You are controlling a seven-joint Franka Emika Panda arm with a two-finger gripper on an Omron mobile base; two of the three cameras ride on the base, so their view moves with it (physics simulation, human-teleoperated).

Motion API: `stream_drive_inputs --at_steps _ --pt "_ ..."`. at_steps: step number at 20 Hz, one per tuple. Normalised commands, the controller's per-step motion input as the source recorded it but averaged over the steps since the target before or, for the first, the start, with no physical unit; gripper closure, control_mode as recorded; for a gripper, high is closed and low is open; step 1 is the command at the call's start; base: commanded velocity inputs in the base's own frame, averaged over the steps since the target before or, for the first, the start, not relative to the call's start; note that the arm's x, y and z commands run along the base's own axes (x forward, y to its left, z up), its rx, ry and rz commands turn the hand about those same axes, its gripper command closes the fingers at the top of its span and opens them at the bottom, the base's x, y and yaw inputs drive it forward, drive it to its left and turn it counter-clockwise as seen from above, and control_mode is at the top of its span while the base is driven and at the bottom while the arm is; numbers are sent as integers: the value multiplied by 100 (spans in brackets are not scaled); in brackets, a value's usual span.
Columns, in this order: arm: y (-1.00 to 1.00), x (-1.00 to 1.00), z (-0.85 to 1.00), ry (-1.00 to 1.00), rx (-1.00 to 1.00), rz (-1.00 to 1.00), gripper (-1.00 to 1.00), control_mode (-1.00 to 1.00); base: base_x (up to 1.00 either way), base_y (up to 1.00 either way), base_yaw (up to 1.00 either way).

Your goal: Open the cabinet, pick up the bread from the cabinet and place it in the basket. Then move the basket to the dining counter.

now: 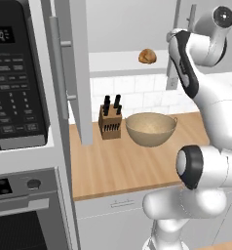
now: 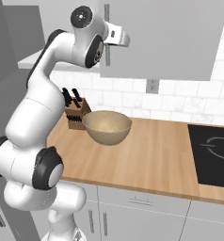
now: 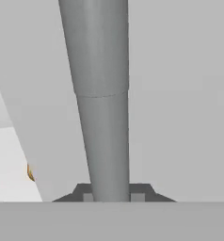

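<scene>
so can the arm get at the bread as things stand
Probably not yet. The end effector is shut on the right cabinet door's handle, so it is occupied. The bread sits exposed on the shelf behind the open left door.

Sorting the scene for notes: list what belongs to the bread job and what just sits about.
Job: light grey wall cabinet; its metal bar handle, jaws shut on it; golden-brown bread bun; tan round basket.
Idle: wooden knife block; black microwave; black hob.

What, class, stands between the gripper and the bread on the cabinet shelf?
The right cabinet door. The gripper is shut on that door's bar handle from outside, while the bread sits on the shelf behind. The left door already stands open.
</scene>
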Motion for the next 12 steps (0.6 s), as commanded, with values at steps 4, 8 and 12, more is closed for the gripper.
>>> stream_drive_inputs --at_steps 4,8,12 --pt "-77 -100 8 -23 9 0 100 -100 0 0 0" --pt "-93 -100 36 -5 6 13 100 -100 0 0 0" --pt "-99 -100 44 0 6 16 100 -100 0 0 0"
